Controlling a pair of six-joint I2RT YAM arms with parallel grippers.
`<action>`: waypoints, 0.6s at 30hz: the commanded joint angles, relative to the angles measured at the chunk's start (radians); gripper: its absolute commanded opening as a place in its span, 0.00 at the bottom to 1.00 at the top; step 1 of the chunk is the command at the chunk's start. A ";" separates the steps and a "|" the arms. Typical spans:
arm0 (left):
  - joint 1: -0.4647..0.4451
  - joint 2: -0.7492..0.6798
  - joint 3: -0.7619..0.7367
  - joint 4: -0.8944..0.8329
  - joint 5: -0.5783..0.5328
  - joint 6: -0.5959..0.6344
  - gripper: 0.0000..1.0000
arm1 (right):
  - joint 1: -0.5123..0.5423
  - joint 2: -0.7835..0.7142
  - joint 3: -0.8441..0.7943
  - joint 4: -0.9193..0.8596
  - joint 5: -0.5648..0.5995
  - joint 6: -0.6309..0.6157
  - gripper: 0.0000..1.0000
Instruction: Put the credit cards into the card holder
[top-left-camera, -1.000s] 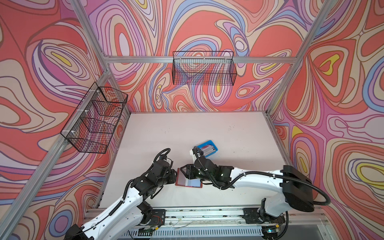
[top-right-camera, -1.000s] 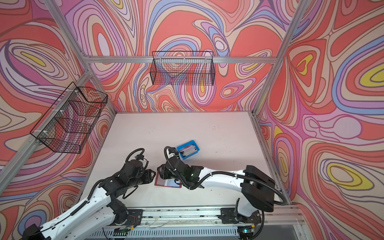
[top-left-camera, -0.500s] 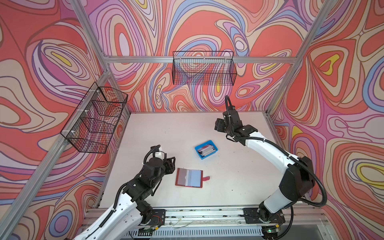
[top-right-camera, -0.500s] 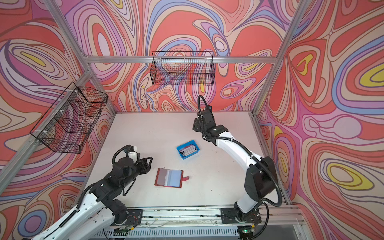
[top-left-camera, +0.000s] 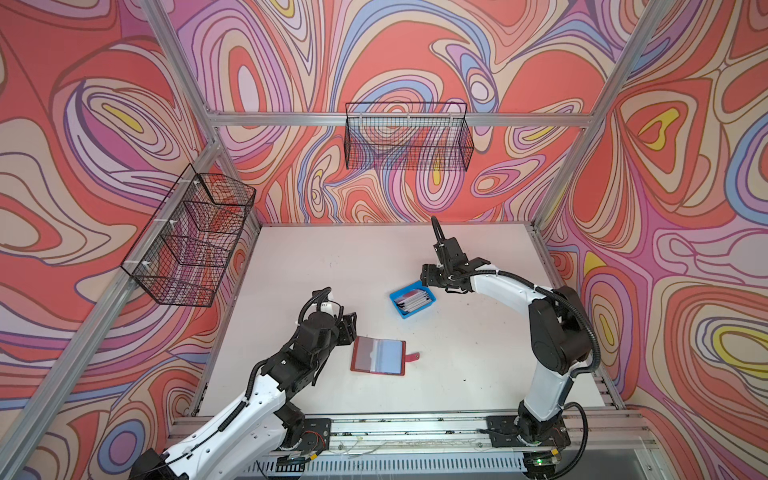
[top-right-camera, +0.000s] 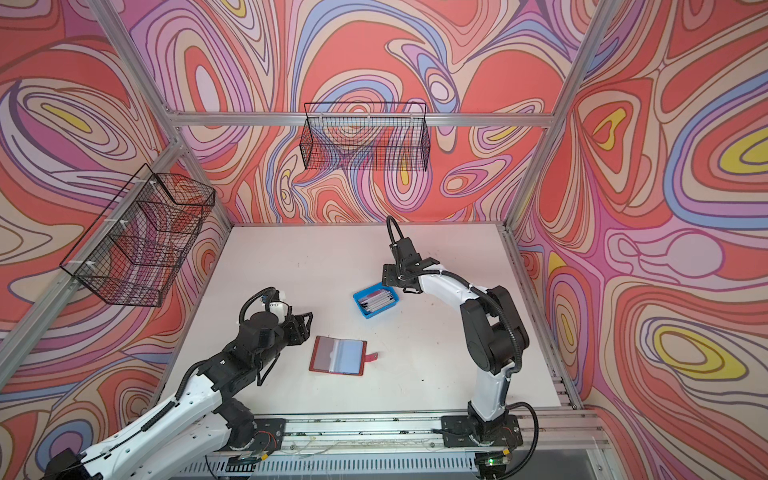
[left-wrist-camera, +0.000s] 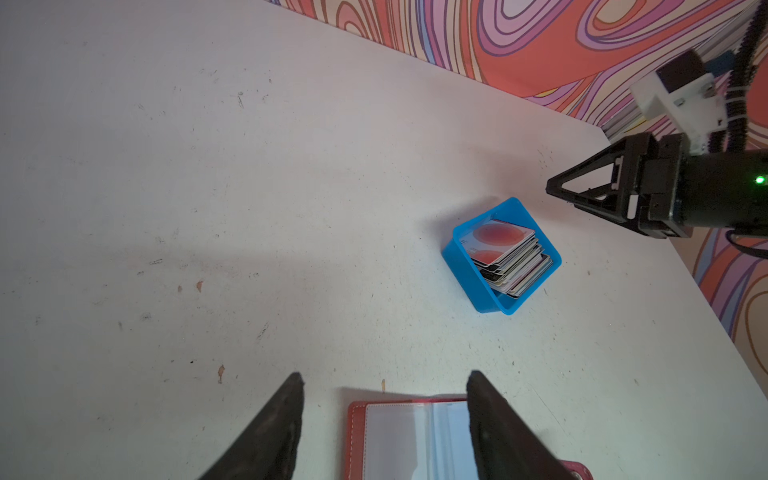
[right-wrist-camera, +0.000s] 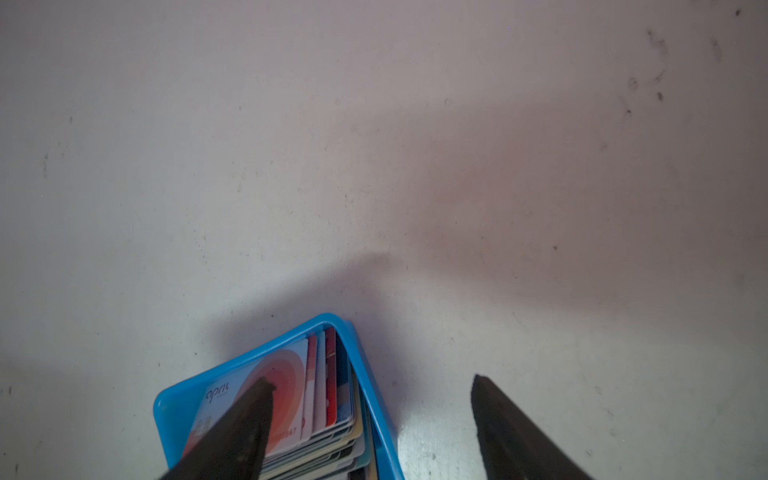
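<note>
1. Blue tray (left-wrist-camera: 463, 282): small open plastic box standing on the white bench (top-left-camera: 332, 257). It is the reference for all entries below.
2. Credit cards (left-wrist-camera: 505, 253): a slanted stack inside the blue tray. The top card is white with a large red circle, and edges of white, grey and dark cards show beneath it.
3. Card holder (top-left-camera: 378, 356): red booklet lying open and flat on the bench, near the blue tray but apart from it, on the tray's side toward the arm bases. Its snap tab sticks out from one end. The clear sleeve page nearer the tab shows light blue and the other page greyish.
4. Left hand (left-wrist-camera: 384, 377): beyond the card holder from the blue tray, over the holder's edge away from the tab. The jaws stand well apart with nothing between them. One finger is over bare bench, the other over the holder's light blue page.
5. Right hand (right-wrist-camera: 372, 381): at the blue tray's side away from the card holder. The jaws are spread wide and grip nothing. In the right wrist view one finger lies across the top card and the other beyond the tray wall, over bare bench. Contact with the cards cannot be told.
6. Wire baskets (top-left-camera: 407, 141): two black baskets hung on the walls, well apart from the blue tray.
</note>
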 joint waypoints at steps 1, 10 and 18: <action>0.003 0.018 0.014 0.061 0.023 0.025 0.68 | 0.000 -0.117 -0.148 0.115 0.021 0.140 0.79; 0.004 0.227 0.146 0.065 0.069 0.015 0.68 | 0.013 -0.284 -0.352 0.243 0.008 0.330 0.67; 0.009 0.720 0.648 -0.135 0.131 -0.007 0.66 | 0.026 -0.294 -0.519 0.477 -0.017 0.359 0.67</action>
